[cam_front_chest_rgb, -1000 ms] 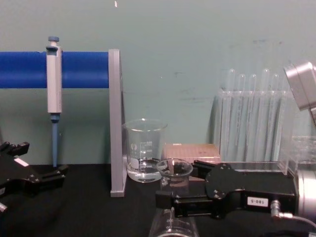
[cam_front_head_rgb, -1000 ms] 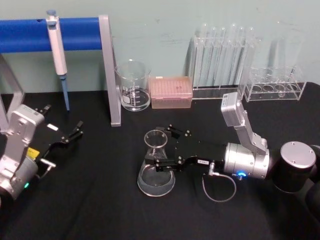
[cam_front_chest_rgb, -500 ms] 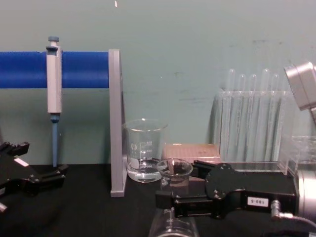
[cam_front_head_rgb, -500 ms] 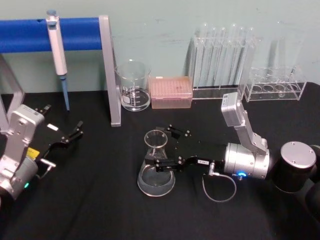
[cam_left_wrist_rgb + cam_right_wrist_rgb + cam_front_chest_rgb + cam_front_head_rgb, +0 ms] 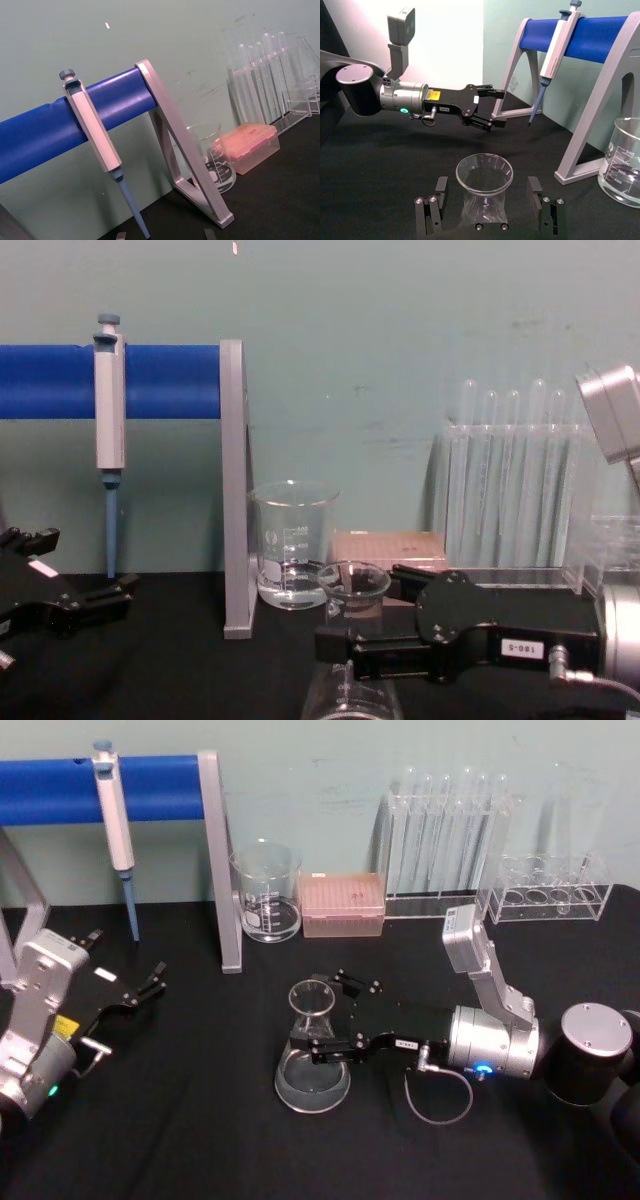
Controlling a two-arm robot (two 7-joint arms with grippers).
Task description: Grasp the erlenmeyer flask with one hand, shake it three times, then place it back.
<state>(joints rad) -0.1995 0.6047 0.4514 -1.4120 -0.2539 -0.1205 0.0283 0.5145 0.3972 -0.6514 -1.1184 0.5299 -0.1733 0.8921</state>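
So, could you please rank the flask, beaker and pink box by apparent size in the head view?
1. erlenmeyer flask, though it sits nearer the camera.
2. beaker.
3. pink box, close to the beaker, so unsure.

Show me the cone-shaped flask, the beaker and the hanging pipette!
erlenmeyer flask [image 5: 308, 1084], head view, on its wide round base.
beaker [image 5: 267, 902], head view, on its glass wall.
pipette [image 5: 113, 815], head view, on its white body.
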